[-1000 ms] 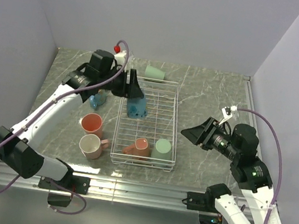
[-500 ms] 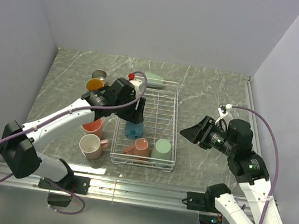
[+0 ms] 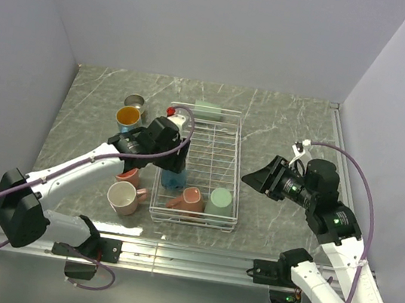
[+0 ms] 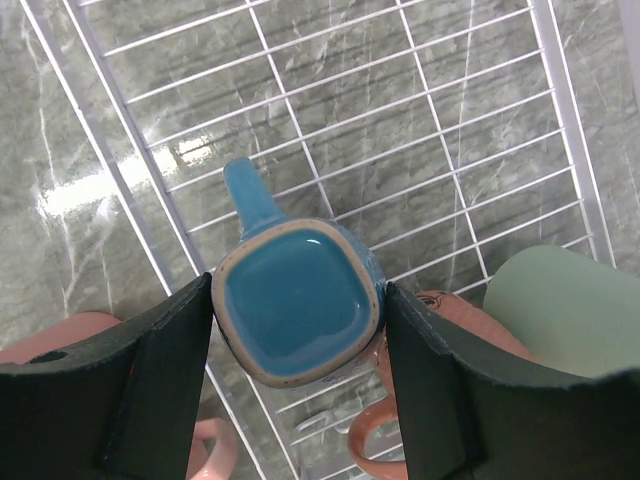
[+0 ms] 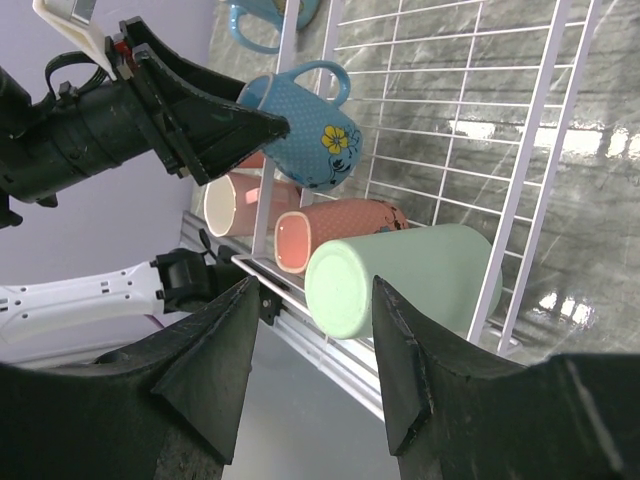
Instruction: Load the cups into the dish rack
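1. White wire-grid dish rack (image 3: 217,144) sits mid-table on the grey marbled tabletop (image 3: 289,130), long side running near to far.
2. L gripper (image 4: 298,305) is clamped on a teal blue handled mug w/ a yellow flower print (image 5: 305,118), one finger on each side. Mug is mouth-down w/ its base toward the wrist cam; handle is clear of the fingers.
3. That mug is over the rack's left side, approx. the near half, just far of the mugs already inside. Can't tell if it touches the wires.
4. At the rack's near end, an upside-down salmon pink mug sits just beside an upside-down mint green mug (image 3: 220,198) on its right.
5. R gripper (image 3: 253,179) hangs right of the rack, pointing at it. Jaws are partly open, nothing between them.
6. On the table left of the rack: a cream-white mug (image 3: 122,197) nearest and a second salmon pink mug (image 3: 129,175) partly hidden under the L arm. Farther back are a mug w/ an orange inside (image 3: 128,116) and a small metallic grey cup (image 3: 134,101).
7. Another mint green mug lying sideways (image 3: 207,110) is just beyond the rack's far end.
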{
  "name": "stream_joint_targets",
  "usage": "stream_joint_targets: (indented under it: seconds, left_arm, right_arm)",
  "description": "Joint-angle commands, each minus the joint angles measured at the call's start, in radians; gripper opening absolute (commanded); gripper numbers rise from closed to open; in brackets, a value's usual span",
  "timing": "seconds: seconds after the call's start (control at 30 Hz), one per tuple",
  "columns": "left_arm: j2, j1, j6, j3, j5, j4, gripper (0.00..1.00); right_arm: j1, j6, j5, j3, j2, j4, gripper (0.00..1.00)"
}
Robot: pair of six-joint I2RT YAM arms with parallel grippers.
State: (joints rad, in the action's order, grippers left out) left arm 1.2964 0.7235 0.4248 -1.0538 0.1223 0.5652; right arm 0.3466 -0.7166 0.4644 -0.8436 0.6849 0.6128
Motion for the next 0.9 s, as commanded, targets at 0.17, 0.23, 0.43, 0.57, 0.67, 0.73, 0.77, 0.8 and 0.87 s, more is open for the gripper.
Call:
stream_joint_targets:
  seconds: [0.17,0.23,0.43,0.57,0.67,0.73,0.77,0.8,0.87]
  left_arm:
    - [-0.069,0.008,-0.008,0.037,-0.068,-0.002,0.0]
    - [-0.084,0.01,0.014,0.055,-0.092,0.008,0.0]
    - [-0.153,0.033,0.06,0.107,-0.121,0.019,0.01]
    - [-0.172,0.048,0.075,0.124,-0.159,0.036,0.2]
    - [-0.184,0.062,0.084,0.124,-0.159,0.047,0.32]
    - [-0.195,0.067,0.089,0.12,-0.159,0.056,0.38]
    - [-0.198,0.07,0.092,0.115,-0.15,0.059,0.43]
    - [-0.203,0.07,0.094,0.11,-0.15,0.07,0.46]
    - [-0.204,0.071,0.094,0.094,-0.147,0.082,0.55]
  right_arm:
    - [-0.004,0.002,0.007,0.011,-0.004,-0.053,0.55]
    - [-0.004,-0.004,0.008,0.015,-0.008,-0.058,0.55]
    - [-0.004,-0.007,0.013,0.029,-0.015,-0.067,0.55]
    - [-0.004,0.0,0.014,0.031,-0.013,-0.067,0.55]
    - [-0.004,0.003,0.013,0.032,-0.018,-0.065,0.55]
    - [-0.004,0.005,0.011,0.035,-0.022,-0.064,0.55]
    - [-0.004,0.005,0.011,0.038,-0.027,-0.064,0.55]
    - [-0.004,0.006,0.011,0.041,-0.03,-0.062,0.55]
    - [-0.004,0.008,0.01,0.049,-0.042,-0.058,0.55]
